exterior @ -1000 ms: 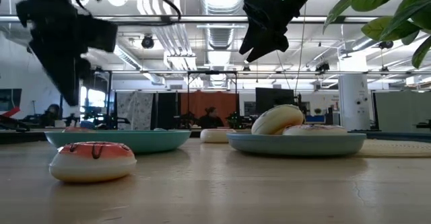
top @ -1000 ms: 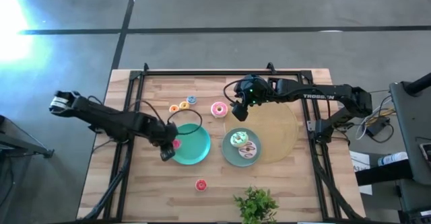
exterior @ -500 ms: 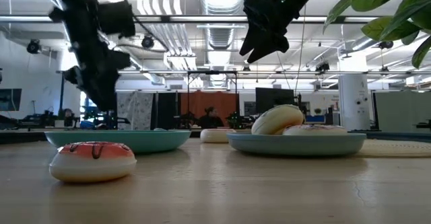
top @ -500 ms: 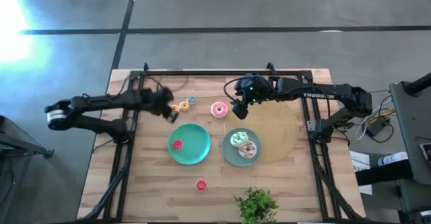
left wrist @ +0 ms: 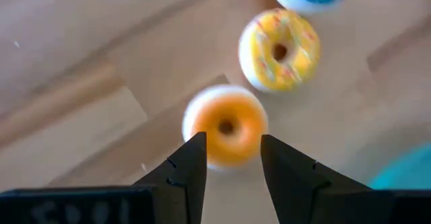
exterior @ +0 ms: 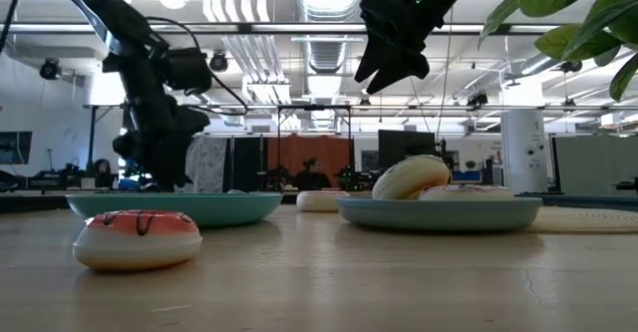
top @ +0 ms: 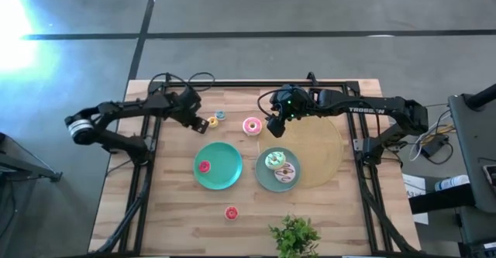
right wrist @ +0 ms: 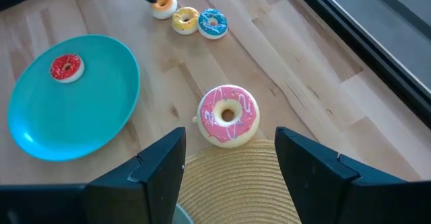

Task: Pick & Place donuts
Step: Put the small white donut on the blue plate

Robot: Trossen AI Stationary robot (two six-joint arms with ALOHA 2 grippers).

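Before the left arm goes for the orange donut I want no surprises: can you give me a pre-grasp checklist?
1. Left gripper open: ok.
2. Orange donut lined up between its fingers: ok.
3. Gripper low enough to close: not yet.
4. Yellow donut apart from the orange one: ok, though close.
5. Teal plate has room beside its red donut: ok.
6. Right gripper clear, open over the pink donut: ok.

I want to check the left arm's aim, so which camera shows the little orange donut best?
The left wrist view: the orange donut is near its middle, just beyond the open left gripper. The right wrist view shows it small; the high and low views don't show it.
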